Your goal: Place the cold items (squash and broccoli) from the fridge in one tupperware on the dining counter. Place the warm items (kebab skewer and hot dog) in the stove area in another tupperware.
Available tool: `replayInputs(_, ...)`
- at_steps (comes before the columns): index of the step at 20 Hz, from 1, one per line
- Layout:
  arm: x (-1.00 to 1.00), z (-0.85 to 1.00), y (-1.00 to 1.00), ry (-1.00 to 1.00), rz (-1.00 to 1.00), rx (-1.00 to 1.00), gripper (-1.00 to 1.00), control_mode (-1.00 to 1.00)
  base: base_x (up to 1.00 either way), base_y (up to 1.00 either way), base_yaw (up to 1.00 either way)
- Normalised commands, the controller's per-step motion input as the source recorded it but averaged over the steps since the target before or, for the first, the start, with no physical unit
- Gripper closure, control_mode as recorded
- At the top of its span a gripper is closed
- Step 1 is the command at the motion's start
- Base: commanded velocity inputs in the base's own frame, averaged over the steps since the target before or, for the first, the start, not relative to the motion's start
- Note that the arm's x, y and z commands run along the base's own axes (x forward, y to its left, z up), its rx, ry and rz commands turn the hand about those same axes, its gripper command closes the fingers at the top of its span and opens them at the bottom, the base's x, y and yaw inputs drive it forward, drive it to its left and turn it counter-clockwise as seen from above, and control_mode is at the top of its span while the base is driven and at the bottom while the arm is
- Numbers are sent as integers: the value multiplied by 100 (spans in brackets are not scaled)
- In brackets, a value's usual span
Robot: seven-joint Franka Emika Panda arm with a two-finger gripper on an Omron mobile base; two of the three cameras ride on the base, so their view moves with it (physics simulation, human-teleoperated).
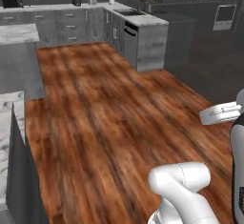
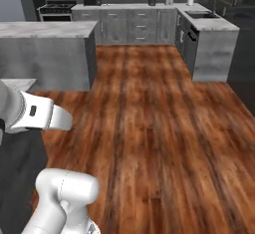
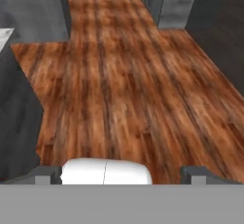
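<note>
Squash and broccoli: by the task's wording, shut away in the fridge. No telling the right dark panel from this spot.

— Kebab skewer and hot dog, then?

Said to be by the stove (image 2: pixel 56 8), far across the room against the back wall. Too small at that range to pick out any food.

— And the hand (image 3: pixel 121 175)?

Spread fully wide, fingertips (image 3: pixel 47 174) set well apart, nothing between them. Pointed forward and down over bare wooden floor (image 3: pixel 124 75).

— Why carried like that?

Probably tucked in for travel: arm (image 2: pixel 35 112) folded close above the base, well apart from every bench. Fits a moment with nothing fetched yet and open floor ahead. Wide-spread fingers also ready for a first grasp, at a guess.

— Look of the goods?

Cannot say from these views; no colour or shape to report. Same for the tupperware.

— Any landmarks?

Long grey island bench (image 2: pixel 47 29) ahead and to the left, pale stone top, possibly the dining counter. Corner bench with a sink (image 2: pixel 201 15) at the back right. Marble-topped bench (image 1: pixel 10 108) close by the base's left side.

— Stage of the job?

Judged as early, or a drive between stations. Next need: finding the fridge, squaring up to its door, then reaching in for the first cold item.
</note>
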Motion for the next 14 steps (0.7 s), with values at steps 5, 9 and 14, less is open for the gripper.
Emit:
replayInputs(5, 0, 0, 0, 0, 0, 0, -100, 100, 100, -39, 23)
replayInputs(9, 0, 0, 0, 0, 0, 0, -100, 100, 100, -36, 24)
replayInputs(14, 0, 0, 0, 0, 0, 0, -100, 100, 100, -39, 22)
